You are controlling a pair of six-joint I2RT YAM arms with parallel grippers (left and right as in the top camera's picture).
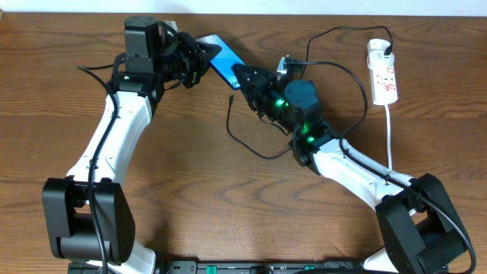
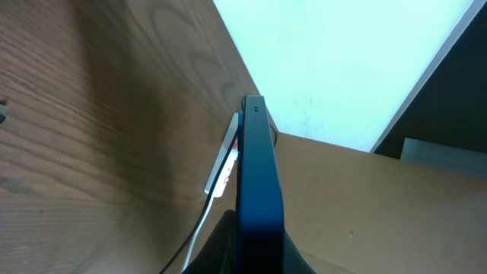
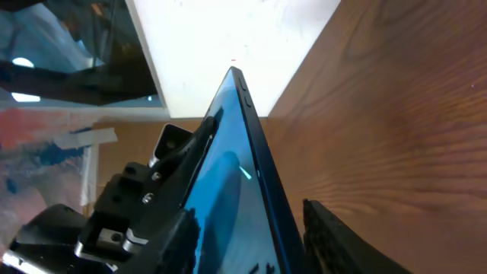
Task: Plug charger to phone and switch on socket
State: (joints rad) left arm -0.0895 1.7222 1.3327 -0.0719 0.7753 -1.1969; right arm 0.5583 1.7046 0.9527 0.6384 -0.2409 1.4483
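Note:
The phone [image 1: 222, 61], blue screen up, is held off the table at the back centre. My left gripper [image 1: 199, 59] is shut on its left end; in the left wrist view the phone [image 2: 257, 190] stands edge-on between the fingers [image 2: 257, 255]. My right gripper [image 1: 242, 78] straddles the phone's right end, with a narrow gap at the right finger; in the right wrist view the phone [image 3: 243, 190] lies between the fingers [image 3: 259, 243]. The charger [image 1: 346, 76] runs from the socket [image 1: 383, 72] in loops, and its free plug end [image 1: 232, 97] lies on the table under the phone.
The socket's thick white cord [image 1: 390, 129] runs down the right side behind the right arm. The socket [image 2: 221, 171] also shows in the left wrist view beyond the phone. A white wall borders the table's far edge [image 1: 304, 9].

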